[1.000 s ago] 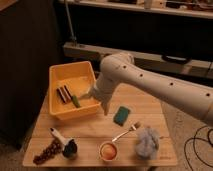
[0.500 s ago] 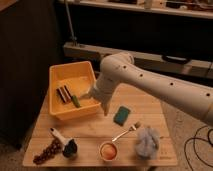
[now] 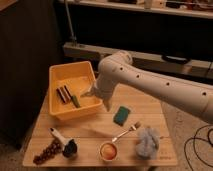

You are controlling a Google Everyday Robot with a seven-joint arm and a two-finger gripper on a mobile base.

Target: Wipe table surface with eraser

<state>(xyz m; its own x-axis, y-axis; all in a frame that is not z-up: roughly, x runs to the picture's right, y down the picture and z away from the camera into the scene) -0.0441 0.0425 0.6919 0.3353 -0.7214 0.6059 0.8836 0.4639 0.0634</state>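
Camera view: very little is changing. The arm is reaching down from the right, and the gripper (image 3: 88,94) is hanging over the right rim of the yellow bin (image 3: 70,67), one finger inside and one outside. Its fingers are standing spread, with nothing between them. The eraser (image 3: 64,93) is lying flat on the bin floor, left of the gripper and apart from it, with a green stick (image 3: 75,100) just beside it on the near side. Since the eraser is sitting in the bin and not in the fingers, I judge the task to be at its pick-up step: no wiping is happening yet, and the table (image 3: 150,105) is waiting untouched.

Against the frames from a second and half a second ago, the gripper is sitting in nearly the same spot above the bin, perhaps edging slightly toward the eraser, though the shift is too slight to be sure of. The eraser and stick are lying where they lay. The sponge (image 3: 121,114), fork (image 3: 125,134), cup (image 3: 108,150), cloth (image 3: 146,142) and grapes (image 3: 46,151) are also staying put on the table. The arm appears to be pausing or creeping rather than committing to a descent.
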